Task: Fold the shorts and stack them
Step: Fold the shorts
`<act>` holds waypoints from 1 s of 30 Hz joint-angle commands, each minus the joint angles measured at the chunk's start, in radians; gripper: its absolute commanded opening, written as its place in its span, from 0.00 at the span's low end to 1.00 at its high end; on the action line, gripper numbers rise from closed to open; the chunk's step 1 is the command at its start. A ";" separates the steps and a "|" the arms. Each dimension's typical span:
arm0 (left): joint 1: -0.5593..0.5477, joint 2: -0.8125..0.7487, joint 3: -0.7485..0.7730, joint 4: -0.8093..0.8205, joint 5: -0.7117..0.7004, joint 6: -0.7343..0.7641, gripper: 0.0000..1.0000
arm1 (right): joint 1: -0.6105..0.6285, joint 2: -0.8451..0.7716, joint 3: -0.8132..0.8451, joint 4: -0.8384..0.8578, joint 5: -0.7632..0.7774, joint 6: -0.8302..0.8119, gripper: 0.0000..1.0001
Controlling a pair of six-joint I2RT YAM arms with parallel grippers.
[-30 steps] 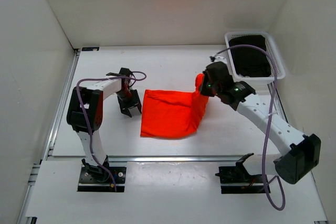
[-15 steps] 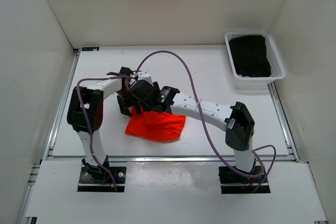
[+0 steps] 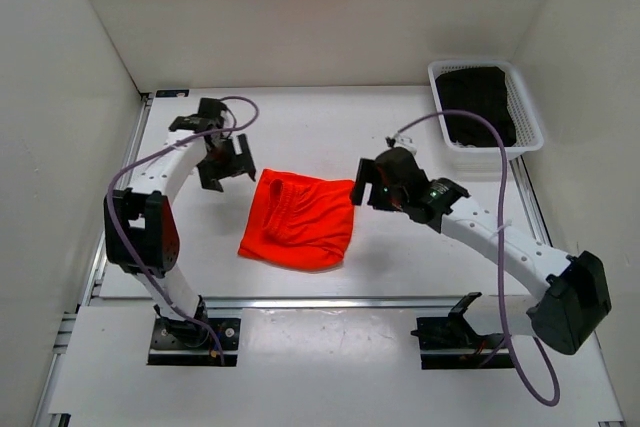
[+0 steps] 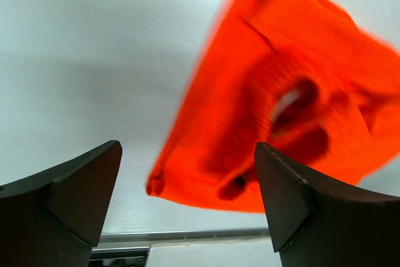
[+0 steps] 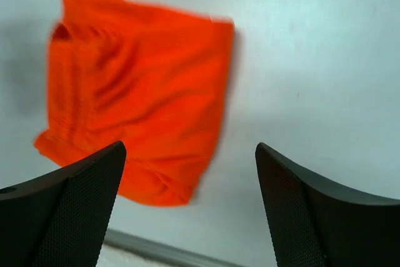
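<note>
Orange shorts point(image 3: 298, 219) lie folded mid-tabletop, nearer the front edge. My left gripper point(image 3: 227, 169) and right gripper point(image 3: 360, 185) flank them, both jaws wide, gripping nothing.

In the left wrist view the shorts point(image 4: 250, 73) are appearing motion-blurred and running off the right edge; the fingers point(image 4: 62, 198) are being cropped below.
</note>
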 commanded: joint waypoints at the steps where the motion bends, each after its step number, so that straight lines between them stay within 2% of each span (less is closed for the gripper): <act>1: -0.130 -0.041 0.006 -0.029 0.052 0.088 1.00 | -0.075 -0.019 -0.135 0.091 -0.254 0.120 0.91; 4: -0.194 -0.028 -0.052 0.017 0.083 0.121 1.00 | -0.140 -0.031 -0.225 0.169 -0.389 0.154 0.94; 7: -0.242 -0.002 -0.056 0.028 0.073 0.121 1.00 | -0.140 -0.020 -0.246 0.193 -0.415 0.163 0.96; 15: -0.262 0.123 -0.037 0.066 0.133 0.121 1.00 | -0.140 0.125 -0.255 0.317 -0.480 0.174 0.97; 19: -0.271 0.153 -0.028 0.101 0.243 0.121 1.00 | -0.140 0.228 -0.255 0.400 -0.512 0.160 0.93; 21: -0.271 0.153 -0.028 0.110 0.282 0.121 0.95 | -0.140 0.259 -0.243 0.400 -0.512 0.160 0.93; 25: -0.271 0.153 -0.028 0.111 0.323 0.121 0.93 | -0.140 0.335 -0.265 0.464 -0.532 0.160 0.90; 28: -0.271 0.134 -0.028 0.111 0.323 0.103 0.98 | -0.130 0.386 -0.265 0.487 -0.544 0.169 0.82; 30: -0.271 0.104 -0.028 0.111 0.333 0.094 1.00 | -0.130 0.386 -0.265 0.487 -0.553 0.169 0.81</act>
